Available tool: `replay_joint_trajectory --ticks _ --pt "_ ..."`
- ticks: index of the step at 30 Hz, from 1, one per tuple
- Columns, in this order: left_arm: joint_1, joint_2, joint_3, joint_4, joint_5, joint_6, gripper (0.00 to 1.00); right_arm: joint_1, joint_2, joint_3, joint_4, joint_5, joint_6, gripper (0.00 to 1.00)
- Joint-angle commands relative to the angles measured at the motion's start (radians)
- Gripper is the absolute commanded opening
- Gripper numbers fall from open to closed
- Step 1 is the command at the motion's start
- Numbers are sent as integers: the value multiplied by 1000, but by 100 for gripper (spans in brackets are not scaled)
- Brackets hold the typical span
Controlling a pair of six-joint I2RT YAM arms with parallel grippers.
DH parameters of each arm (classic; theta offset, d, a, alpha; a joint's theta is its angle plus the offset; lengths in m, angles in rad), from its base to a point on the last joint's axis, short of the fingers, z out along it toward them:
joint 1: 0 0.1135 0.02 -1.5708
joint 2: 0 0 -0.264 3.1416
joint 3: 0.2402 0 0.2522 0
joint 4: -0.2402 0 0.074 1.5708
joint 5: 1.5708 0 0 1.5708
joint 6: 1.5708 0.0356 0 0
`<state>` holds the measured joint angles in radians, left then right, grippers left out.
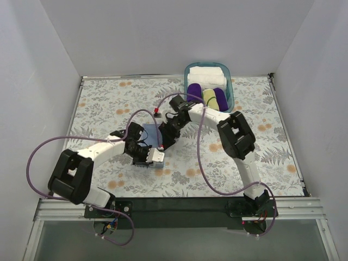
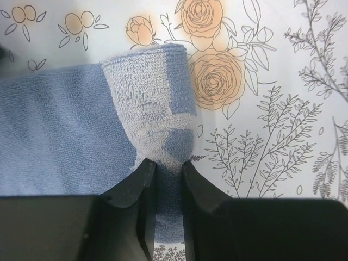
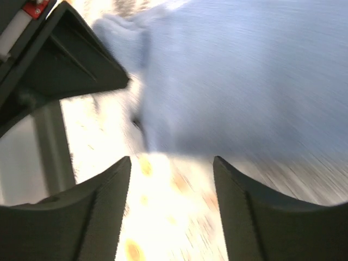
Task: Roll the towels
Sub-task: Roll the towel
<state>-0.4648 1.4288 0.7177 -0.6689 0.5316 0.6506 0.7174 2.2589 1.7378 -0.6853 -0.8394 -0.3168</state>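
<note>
The light blue towel [image 1: 150, 134] lies on the flowered tablecloth at mid-table. In the left wrist view the towel's edge [image 2: 152, 109] is folded over and lifted. My left gripper [image 2: 168, 163] is shut on that folded edge; it shows in the top view [image 1: 154, 157] at the towel's near side. My right gripper [image 3: 171, 163] is open and empty, just off the towel's edge [image 3: 244, 70], and the view is blurred; it shows in the top view [image 1: 165, 142] at the towel's right side. A pale yellow-green roll [image 1: 209, 97] lies in the basket.
A teal basket [image 1: 230, 81] at the back right holds white folded towels [image 1: 207, 75] and two purple rolls [image 1: 194, 91]. The left gripper's body [image 3: 60, 60] shows close by in the right wrist view. Purple cables loop over the table.
</note>
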Motion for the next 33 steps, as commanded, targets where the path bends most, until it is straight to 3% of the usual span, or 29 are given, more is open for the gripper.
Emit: replay_joint_trajectory --ticks 1,8,14,19,23,33 --pt "8 139 -6 -262 64 -25 3 -78 -163 -56 101 115 7 59" --pt "58 471 209 -437 152 -43 5 -125 -488 -331 256 167 15 66" --pt "126 692 408 -506 162 -31 10 -58 -601 -463 297 233 -17 72" --pt "166 881 592 -623 194 -12 14 97 -610 -497 335 393 -106 69" --pt "176 939 687 -649 185 -29 15 253 -587 -524 394 534 -183 67" --pt "189 946 694 -620 169 -32 19 387 -478 -619 581 609 -284 60"
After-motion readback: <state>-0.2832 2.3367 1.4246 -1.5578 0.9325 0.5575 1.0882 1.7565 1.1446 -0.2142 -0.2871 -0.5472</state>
